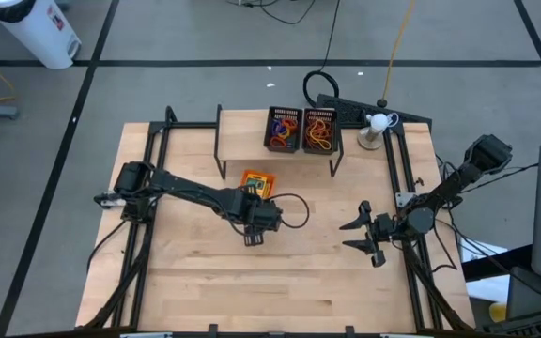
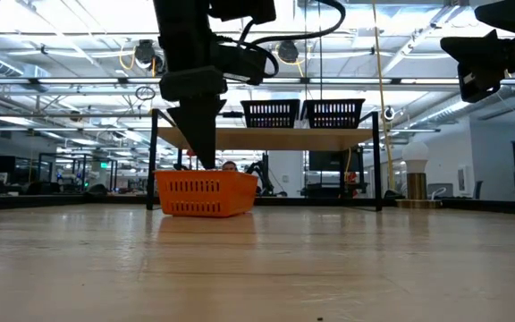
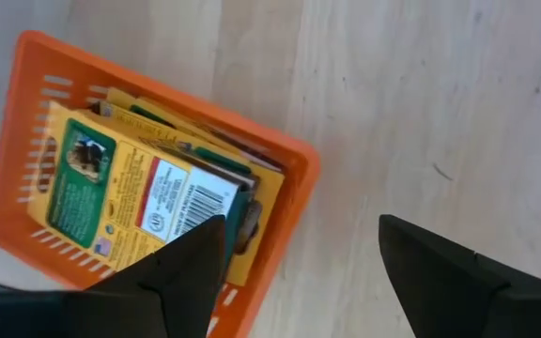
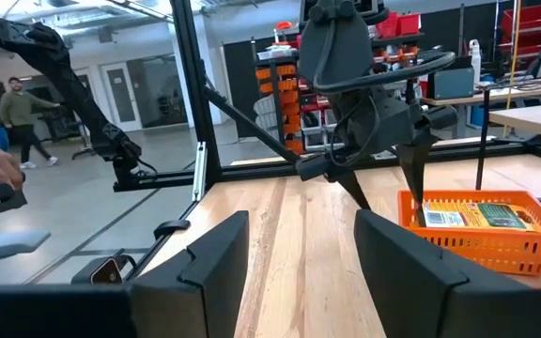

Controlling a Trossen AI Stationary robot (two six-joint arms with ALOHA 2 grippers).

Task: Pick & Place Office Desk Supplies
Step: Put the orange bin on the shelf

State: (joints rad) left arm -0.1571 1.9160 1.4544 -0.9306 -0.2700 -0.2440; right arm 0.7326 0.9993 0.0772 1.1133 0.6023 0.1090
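One camera looks straight down over the whole worktop (image 1: pixel 252 282). Another sits at surface level, facing across into the room. The left wrist camera peers closely down just past the left end effector (image 3: pixel 299 272); the right wrist camera looks level from the right end effector (image 4: pixel 299 272). All four share the orange tray (image 1: pixel 257 181).

A light wooden tabletop (image 1: pixel 205 272) fills the overhead scene. Toward twelve o'clock stands a wooden shelf riser (image 1: pixel 252 122) on black legs. At two o'clock, a small white lamp-like object (image 1: pixel 376 127) sits at the corner. Beyond, at eleven o'clock, a white cylinder (image 1: pixel 36 33) stands on the grey floor. A person (image 4: pixel 22 117) walks far off.
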